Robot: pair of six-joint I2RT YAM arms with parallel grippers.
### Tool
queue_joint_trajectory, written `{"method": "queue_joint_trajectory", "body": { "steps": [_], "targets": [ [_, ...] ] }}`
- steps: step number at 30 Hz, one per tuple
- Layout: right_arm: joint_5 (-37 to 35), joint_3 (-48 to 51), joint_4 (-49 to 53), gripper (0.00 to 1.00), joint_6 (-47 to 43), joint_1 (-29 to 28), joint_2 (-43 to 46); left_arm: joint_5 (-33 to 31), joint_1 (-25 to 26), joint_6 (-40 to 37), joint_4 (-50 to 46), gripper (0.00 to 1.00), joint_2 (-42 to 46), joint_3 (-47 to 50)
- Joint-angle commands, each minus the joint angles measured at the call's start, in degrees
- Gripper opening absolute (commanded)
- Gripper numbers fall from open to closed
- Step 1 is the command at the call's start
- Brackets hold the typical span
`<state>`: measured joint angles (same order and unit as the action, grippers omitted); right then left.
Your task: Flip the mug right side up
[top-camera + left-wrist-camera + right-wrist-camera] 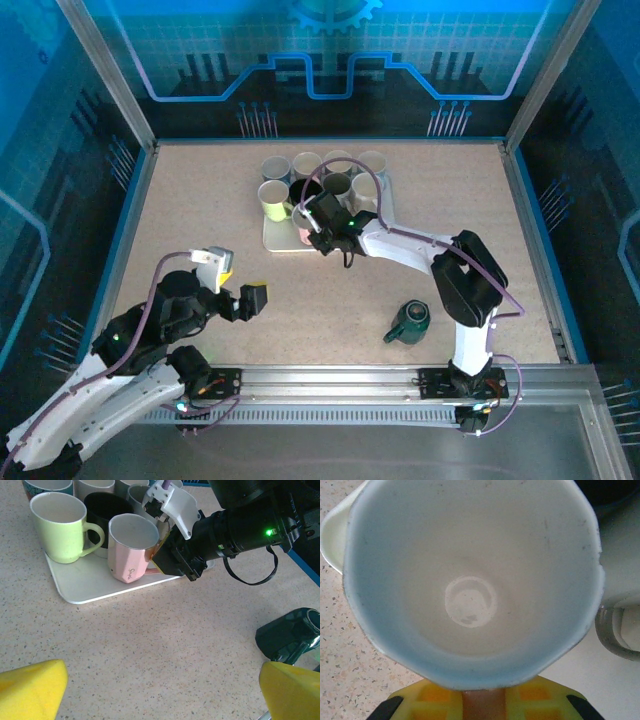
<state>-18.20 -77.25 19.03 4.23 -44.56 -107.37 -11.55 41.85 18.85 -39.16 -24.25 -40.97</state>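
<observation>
Pink mug (pixel 131 550) sits mouth-up, slightly tilted, on the near edge of the tray (pixel 85 582), right gripper (pixel 159 560) clamped on its handle, left gripper (pixel 240 282) wide open and empty in front of the tray, so the flip looks done and only settling and release seem left.

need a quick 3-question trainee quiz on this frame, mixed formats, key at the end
1. True or false: the left pincer holds a mug.
2. The right pincer is shut on the handle of which mug? A) lime mug B) pink mug C) black mug
3. Fill in: the dark green mug lies on its side, off the tray, on the ____.

Key: 1 false, it is open; 2 B; 3 table.
</observation>
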Motion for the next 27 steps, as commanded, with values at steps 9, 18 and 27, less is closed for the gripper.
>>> {"method": "queue_joint_trajectory", "body": {
  "steps": [9, 18, 27],
  "targets": [
    [-0.6, 1.5, -5.2, 0.20, 1.7, 1.7, 0.5, 0.7, 0.3, -1.6, 0.2, 0.99, -1.4, 0.9],
    [0.9, 4.0, -4.8, 0.44, 2.7, 1.8, 4.1, 0.5, 0.3, -1.7, 0.1, 0.99, -2.1, 0.8],
    [4.0, 10.8, -4.6, 0.69, 6.1, 1.7, 19.6, 1.3, 0.3, -1.4, -0.9, 0.99, -5.0, -0.7]
  ]
}}
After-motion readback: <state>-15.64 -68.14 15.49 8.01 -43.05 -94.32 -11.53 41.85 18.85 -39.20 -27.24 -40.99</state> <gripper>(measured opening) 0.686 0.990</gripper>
